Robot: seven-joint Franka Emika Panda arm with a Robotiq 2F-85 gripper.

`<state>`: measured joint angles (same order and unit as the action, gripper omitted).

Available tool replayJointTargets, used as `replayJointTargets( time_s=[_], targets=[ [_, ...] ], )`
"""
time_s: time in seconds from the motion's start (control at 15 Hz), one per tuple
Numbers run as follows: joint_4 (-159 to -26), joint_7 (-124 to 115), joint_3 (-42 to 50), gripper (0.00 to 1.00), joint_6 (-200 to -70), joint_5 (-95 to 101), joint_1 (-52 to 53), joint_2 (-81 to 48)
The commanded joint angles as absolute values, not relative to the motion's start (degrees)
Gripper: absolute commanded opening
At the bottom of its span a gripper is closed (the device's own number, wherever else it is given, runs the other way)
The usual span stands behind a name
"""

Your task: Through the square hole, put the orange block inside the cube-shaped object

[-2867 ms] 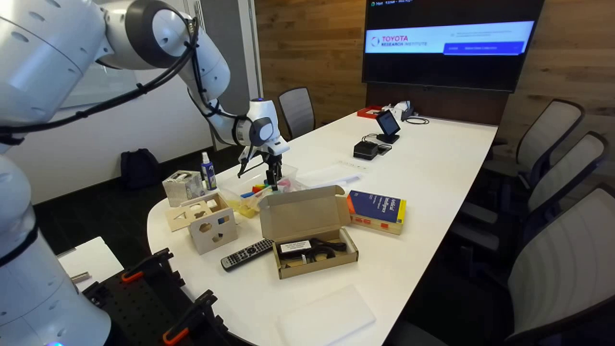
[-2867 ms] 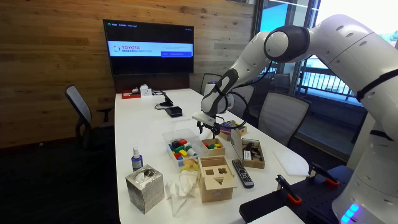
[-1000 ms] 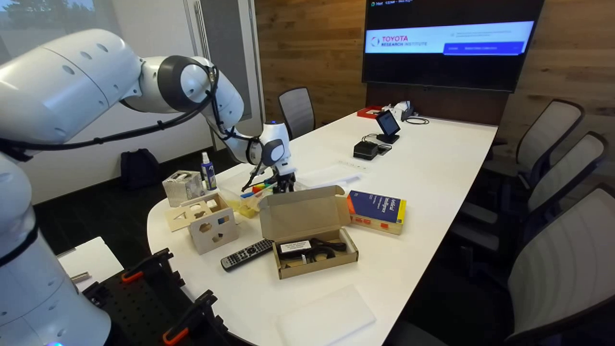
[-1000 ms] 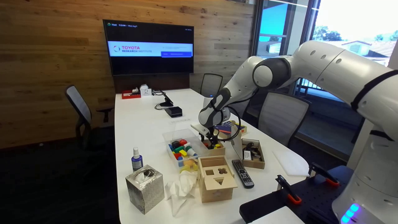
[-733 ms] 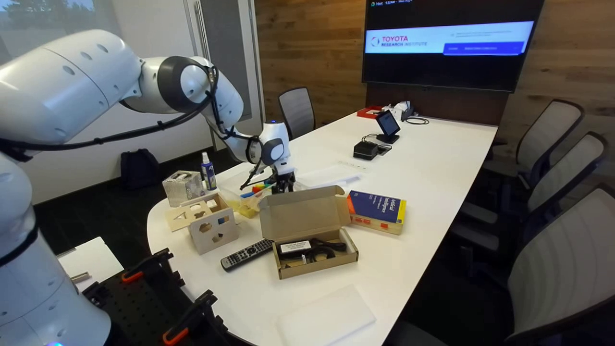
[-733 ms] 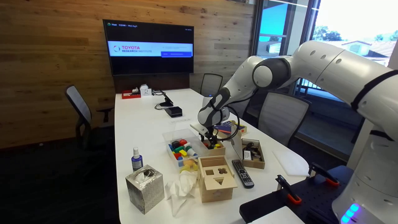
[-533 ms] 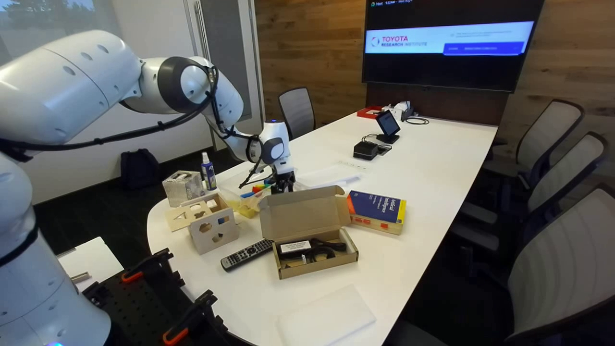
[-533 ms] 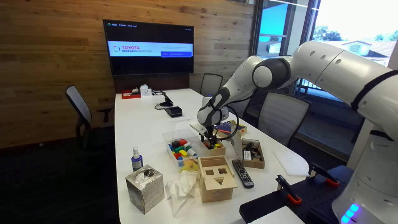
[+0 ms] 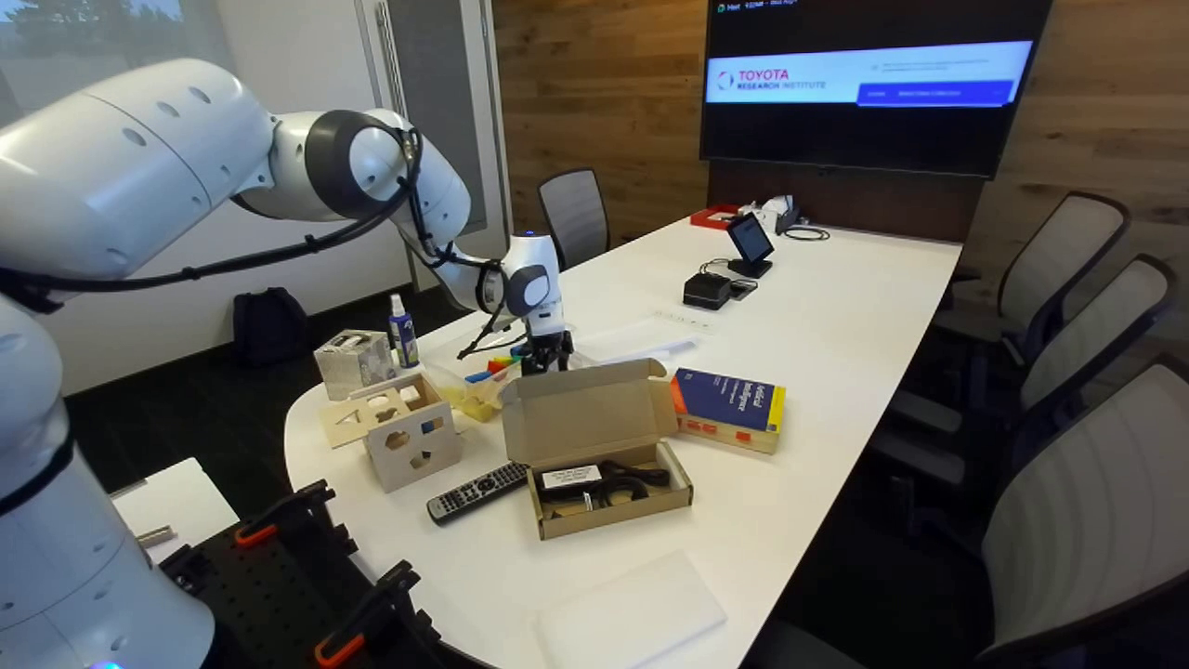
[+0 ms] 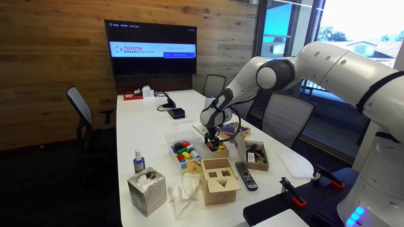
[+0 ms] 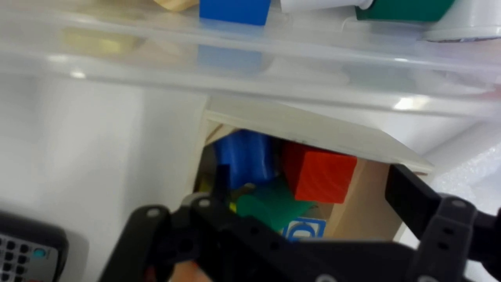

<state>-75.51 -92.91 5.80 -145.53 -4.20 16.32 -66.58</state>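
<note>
The orange block (image 11: 325,176) looks red-orange in the wrist view. It sits in a small open wooden box (image 11: 368,211) with blue, green and other pieces. My gripper (image 11: 309,180) is open over this box, its fingers apart on either side of the block and not touching it. In both exterior views my gripper (image 10: 213,145) (image 9: 548,355) reaches down at the small box, partly hidden by the cardboard lid in one of them. The pale wooden cube (image 10: 219,197) (image 9: 413,455) stands on the table nearer the base, its top panel showing square, clover and triangle holes.
A clear bin (image 10: 172,138) of coloured blocks stands beside the small box. An open cardboard box (image 9: 613,511) with a raised lid, a remote (image 10: 246,176) and a book (image 9: 729,409) are near. A tissue box (image 10: 146,190) and spray bottle (image 10: 139,162) stand further off.
My gripper has come down to just above the small wooden box over about three seconds. In the last second it has only shifted and turned slightly. The blocks and cube have not visibly moved.
</note>
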Motion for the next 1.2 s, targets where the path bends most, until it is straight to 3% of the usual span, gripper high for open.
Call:
replayJointTargets(
  time_s=[0.0, 0.8, 0.87, 0.93, 1.13],
  targets=[
    [-76.96, -96.23, 6.12, 1.00, -144.71, -5.18, 16.31, -66.40],
    [-83.29, -100.41, 5.58, 1.00, -149.16, -5.56, 15.46, -64.54],
    [-83.50, -100.14, 5.46, 0.94, -149.22, -5.59, 15.36, -64.31],
    [-83.73, -100.01, 5.43, 0.74, -149.42, -5.59, 15.34, -64.12],
    [-84.45, -99.56, 5.29, 0.49, -150.14, -5.57, 15.16, -63.53]
  ],
)
